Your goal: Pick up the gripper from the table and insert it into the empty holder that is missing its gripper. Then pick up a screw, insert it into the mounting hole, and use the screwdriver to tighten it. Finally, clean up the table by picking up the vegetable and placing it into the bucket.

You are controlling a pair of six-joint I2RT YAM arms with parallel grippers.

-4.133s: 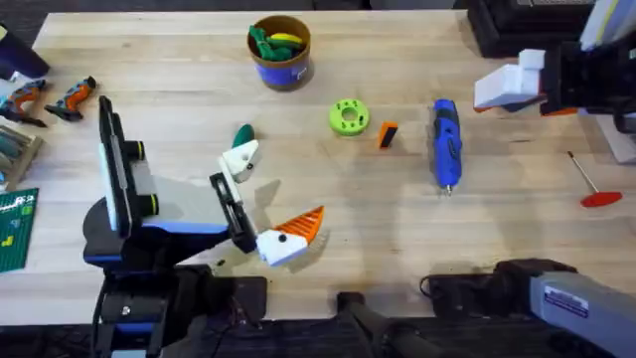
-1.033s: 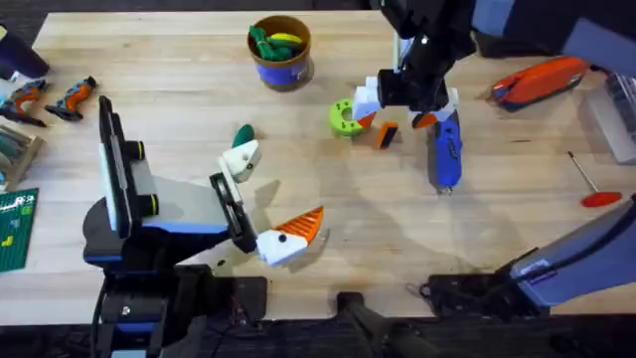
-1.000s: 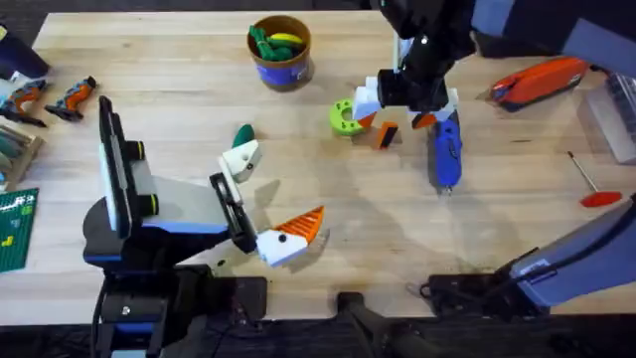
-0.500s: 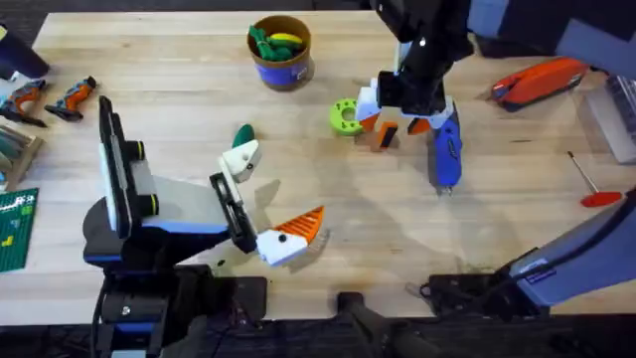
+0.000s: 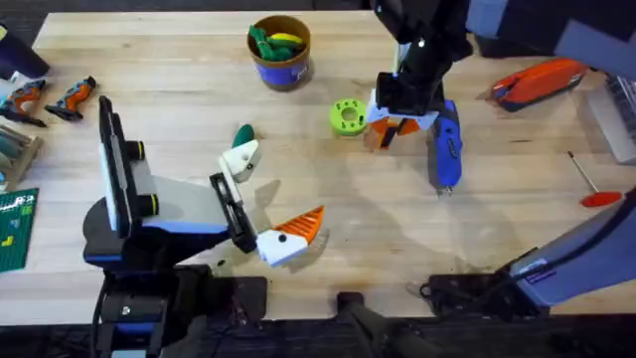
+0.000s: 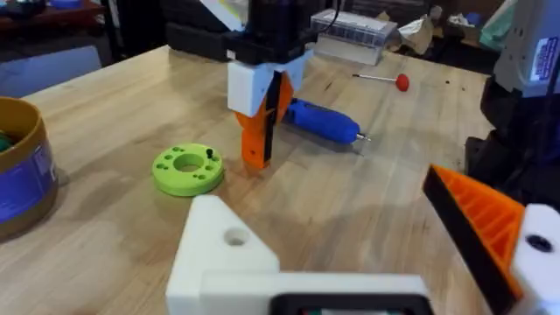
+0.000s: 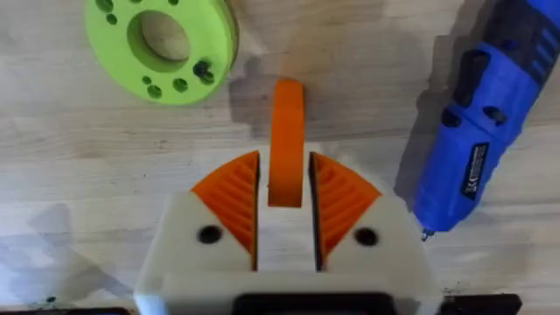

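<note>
The orange gripper (image 5: pixel 384 133) stands on the table between the lime disc and the blue screwdriver (image 5: pixel 444 144). My right gripper (image 5: pixel 399 117) has come down over it. In the right wrist view the orange gripper (image 7: pixel 286 140) sits between my two orange pads (image 7: pixel 234 199), which are closing in but do not yet touch its sides. My left gripper (image 5: pixel 268 197) is open low over the table: one finger is the bare white holder (image 5: pixel 240 159), the other carries an orange tip (image 5: pixel 303 227). The dark green vegetable (image 5: pixel 243 133) lies just beyond the holder. The blue bucket (image 5: pixel 280 62) stands at the back.
The lime disc (image 5: pixel 348 116) has a small black screw (image 7: pixel 203 70) standing on it. A thin red-handled screwdriver (image 5: pixel 594 189) lies far right, an orange-red tool (image 5: pixel 542 80) at back right, and small tools (image 5: pixel 50 99) at far left. The bucket holds green and yellow toys.
My right arm swung in from the far right, dropped over the orange gripper, and its fingers narrowed around it over the last second. The left arm has stayed still.
</note>
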